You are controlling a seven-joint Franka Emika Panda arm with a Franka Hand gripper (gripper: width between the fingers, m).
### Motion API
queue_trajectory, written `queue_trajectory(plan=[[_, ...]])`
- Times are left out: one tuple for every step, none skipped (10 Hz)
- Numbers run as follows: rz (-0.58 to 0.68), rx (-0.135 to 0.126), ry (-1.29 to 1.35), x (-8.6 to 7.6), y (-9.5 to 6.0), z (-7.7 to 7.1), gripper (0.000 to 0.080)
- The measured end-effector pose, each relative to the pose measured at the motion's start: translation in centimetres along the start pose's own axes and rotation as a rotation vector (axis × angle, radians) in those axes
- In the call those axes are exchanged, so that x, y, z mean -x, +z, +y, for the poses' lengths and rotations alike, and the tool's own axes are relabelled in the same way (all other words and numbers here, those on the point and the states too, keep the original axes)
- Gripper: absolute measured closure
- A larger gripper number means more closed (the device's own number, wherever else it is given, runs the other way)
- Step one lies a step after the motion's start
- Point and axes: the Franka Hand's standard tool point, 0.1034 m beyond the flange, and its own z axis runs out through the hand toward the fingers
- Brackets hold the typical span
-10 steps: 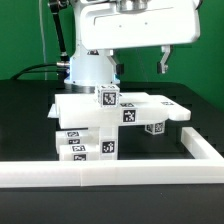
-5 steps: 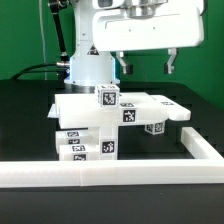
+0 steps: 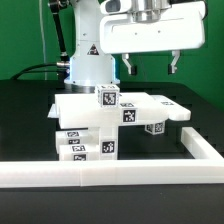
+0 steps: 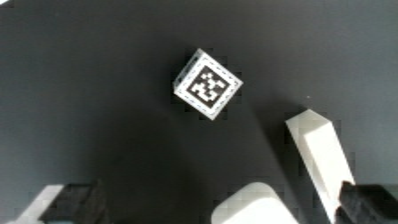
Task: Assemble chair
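chair (image 3: 112, 122) stacked white blocks w/ tags, sits mid black table (image 3: 25, 110), just behind white border frame (image 3: 110, 170). gripper (image 3: 151, 68) hangs above it, apart, jaws wide, holding nothing. Looks between steps; next move likely needs descending onto a part, aligned

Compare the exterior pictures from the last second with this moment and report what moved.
The gripper has shifted toward the exterior view's right and descended a little above the chair. Its fingers stayed open and empty; nothing was gripped or released. The chair and the white border frame did not move.
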Motion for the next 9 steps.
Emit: queue_trajectory(plan=[[0.027,0.002,-0.085,0.2,0.6,-0.6,0.0150],[0.021,0.010,-0.176,0.5,1.3,-1.1,0.0150],[0.012,0.010,-0.303,0.1,1.8,-1.0,0.0150],[-0.013,0.020,-0.326,0.0,2.0,-1.2,0.0150],[-0.009,0.018,-0.316,0.0,1.9,-1.2,0.0150],[-0.011,0.019,-0.315,0.0,2.0,-1.1,0.0150],[-0.011,0.019,-0.315,0.0,2.0,-1.1,0.0150],[-0.010,0.020,-0.327,0.0,2.1,-1.1,0.0150],[-0.004,0.027,-0.397,0.0,2.6,-1.0,0.0150]])
